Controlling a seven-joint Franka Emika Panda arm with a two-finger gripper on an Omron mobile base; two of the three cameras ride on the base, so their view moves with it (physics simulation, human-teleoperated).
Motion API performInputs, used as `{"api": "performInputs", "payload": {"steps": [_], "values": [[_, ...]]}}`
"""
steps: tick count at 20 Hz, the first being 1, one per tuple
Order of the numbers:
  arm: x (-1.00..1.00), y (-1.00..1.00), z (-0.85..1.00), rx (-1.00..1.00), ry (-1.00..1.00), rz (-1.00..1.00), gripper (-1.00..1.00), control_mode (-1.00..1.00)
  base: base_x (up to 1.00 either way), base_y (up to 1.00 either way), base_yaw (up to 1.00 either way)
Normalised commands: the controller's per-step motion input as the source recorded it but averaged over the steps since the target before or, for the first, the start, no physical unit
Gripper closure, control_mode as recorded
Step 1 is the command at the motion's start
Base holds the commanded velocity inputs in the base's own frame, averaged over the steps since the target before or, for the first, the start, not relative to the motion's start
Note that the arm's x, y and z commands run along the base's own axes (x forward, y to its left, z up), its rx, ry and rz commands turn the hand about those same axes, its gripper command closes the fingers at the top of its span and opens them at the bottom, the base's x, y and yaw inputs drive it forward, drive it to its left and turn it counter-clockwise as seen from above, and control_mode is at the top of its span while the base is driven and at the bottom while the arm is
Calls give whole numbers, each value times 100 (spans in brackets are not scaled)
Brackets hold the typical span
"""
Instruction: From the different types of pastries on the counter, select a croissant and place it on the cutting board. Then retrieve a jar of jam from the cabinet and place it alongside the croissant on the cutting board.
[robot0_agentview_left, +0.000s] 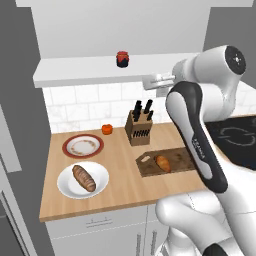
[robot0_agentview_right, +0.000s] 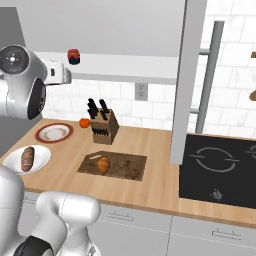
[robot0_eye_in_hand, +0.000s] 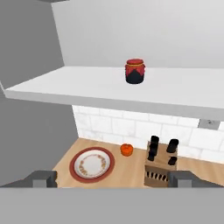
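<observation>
The gripper (robot0_eye_in_hand: 112, 178) hung with its jaws apart, holding nothing, the jar of jam (robot0_eye_in_hand: 134, 71) at its twelve o'clock on the cabinet (robot0_eye_in_hand: 183, 89) ledge. The croissant (robot0_agentview_left: 163, 163) lay on the cutting board (robot0_agentview_left: 184, 161).

Left base cam is looking down and fwd from behind-left at the counter (robot0_agentview_left: 125, 195). Right base cam is facing same counter from behind-right. Both are sharing the cutting board (robot0_agentview_left: 177, 162) and knife block (robot0_agentview_right: 104, 129). Hand cam is facing the cabinet (robot0_eye_in_hand: 109, 89) shelf from above, closer in.
</observation>
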Motion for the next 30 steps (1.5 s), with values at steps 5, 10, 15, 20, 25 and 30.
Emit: {"api": "performInputs", "payload": {"steps": [5,10,15,20,25,30], "values": [[-1,12,57,0,-8,0,-100,-100,0,0,0],[17,12,18,0,-1,0,-100,-100,0,0,0],[34,1,0,0,2,2,-100,-100,0,0,0],[28,0,0,0,0,1,-100,-100,0,0,0],[30,0,-9,0,2,0,-100,-100,0,0,0],[31,0,-15,0,0,0,-100,-100,0,0,0]]}}
